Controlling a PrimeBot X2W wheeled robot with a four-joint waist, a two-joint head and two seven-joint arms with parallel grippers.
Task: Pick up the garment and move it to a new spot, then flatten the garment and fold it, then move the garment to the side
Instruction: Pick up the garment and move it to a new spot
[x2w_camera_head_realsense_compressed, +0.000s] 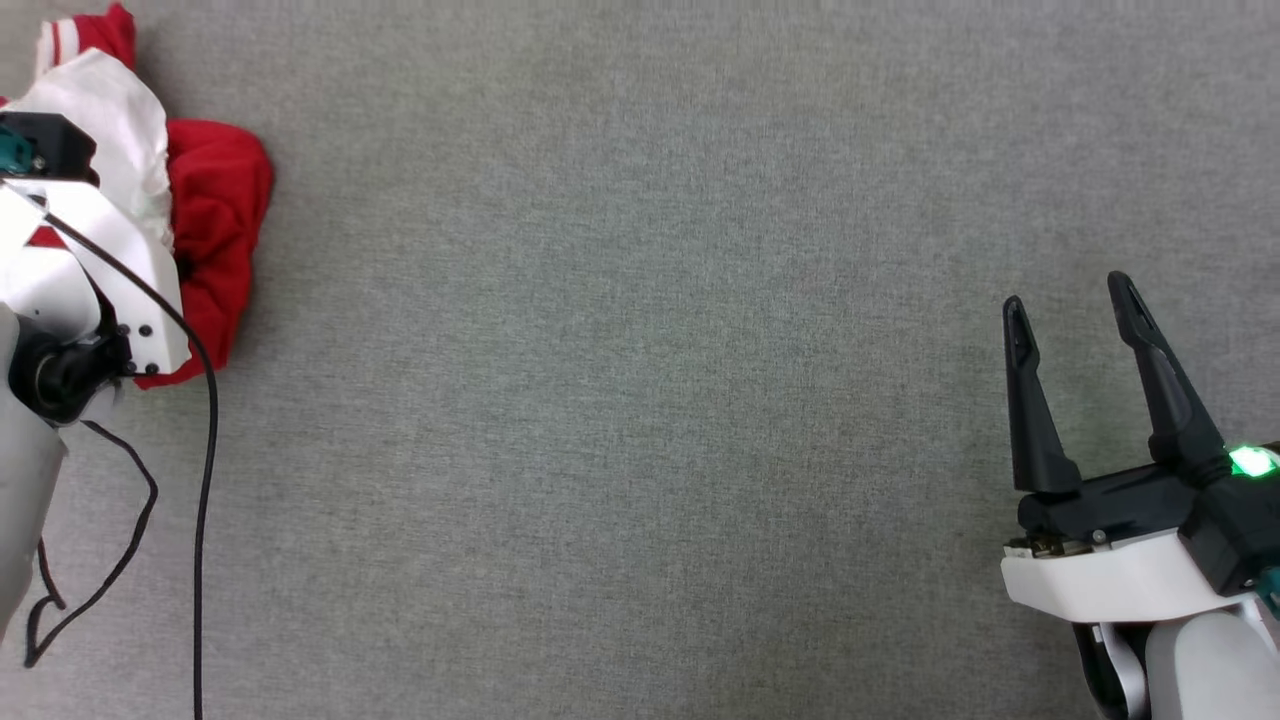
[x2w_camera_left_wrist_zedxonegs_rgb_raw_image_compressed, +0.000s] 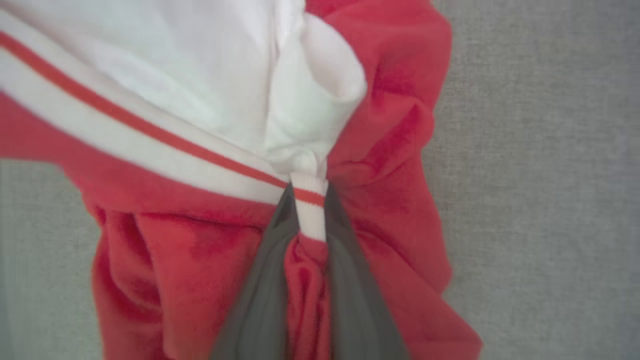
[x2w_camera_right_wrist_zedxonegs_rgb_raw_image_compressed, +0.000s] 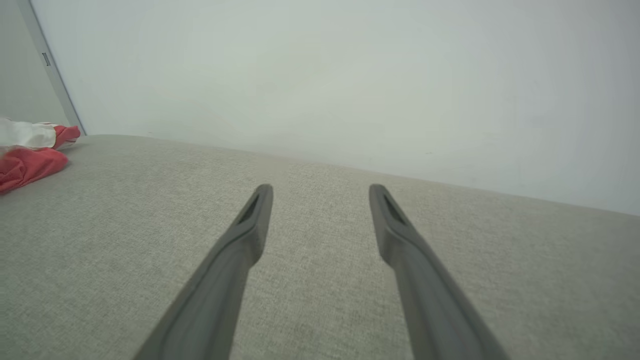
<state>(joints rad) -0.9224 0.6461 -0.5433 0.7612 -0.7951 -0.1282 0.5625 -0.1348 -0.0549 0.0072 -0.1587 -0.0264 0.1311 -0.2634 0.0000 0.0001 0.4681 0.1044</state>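
Pinches the garment (x2w_camera_left_wrist_zedxonegs_rgb_raw_image_compressed: 390, 150) with the left fingers (x2w_camera_left_wrist_zedxonegs_rgb_raw_image_compressed: 267, 270), closed almost fully onto a bunched bit of its red-and-white striped trim, likely for the firm hold of a hem when lifting the whole crumpled heap. Shows that heap lying at the far left edge of the grey worktop (x2w_camera_head_realsense_compressed: 640, 400), well apart from the right fingers (x2w_camera_head_realsense_compressed: 1035, 420), spread wide and holding nothing. Holds those low over bare worktop at the near right, probably to stay clear of the carry and ready for the flattening to come.
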